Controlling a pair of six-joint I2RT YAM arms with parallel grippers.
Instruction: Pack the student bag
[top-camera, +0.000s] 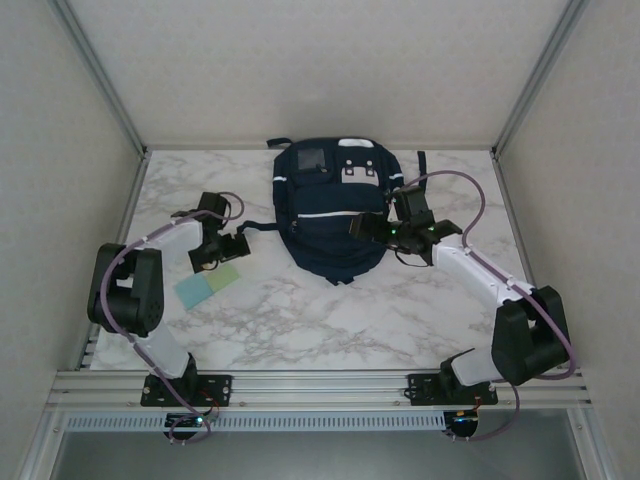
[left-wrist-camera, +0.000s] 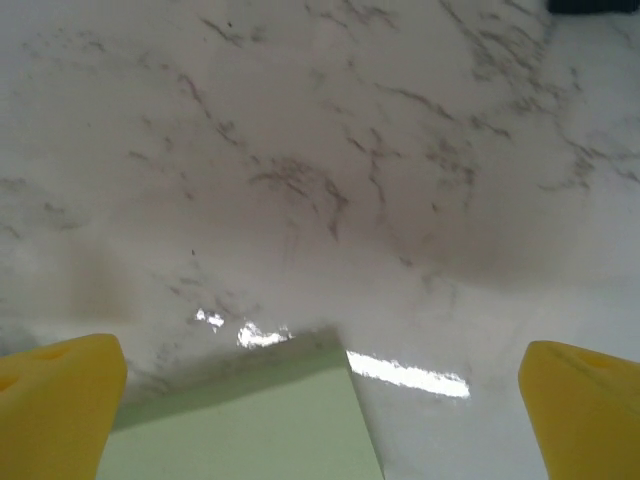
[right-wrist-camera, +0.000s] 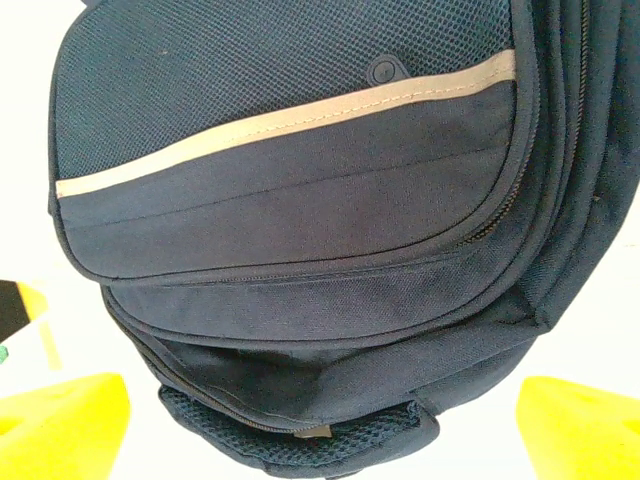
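Tabletop (top-camera: 330, 320) in white marble pattern spans the floor of the cell. The student bag (top-camera: 330, 205) lies flat at its far middle, front pockets up, with a white stripe (right-wrist-camera: 290, 120) running across the front pocket. A thin strap (top-camera: 262, 226) trails off its left side.

The right gripper (top-camera: 365, 228) sits at the bag's right edge. In the right wrist view its yellow fingers (right-wrist-camera: 65, 420) stand wide apart, holding nothing, with the bag's rounded end between them.

The left gripper (top-camera: 232, 246) hangs left of the bag, over the table. Its fingers (left-wrist-camera: 60, 400) are likewise spread and empty above the corner of a pale green pad (left-wrist-camera: 250, 430). A light blue pad (top-camera: 193, 291) lies touching the green one on its near-left side.
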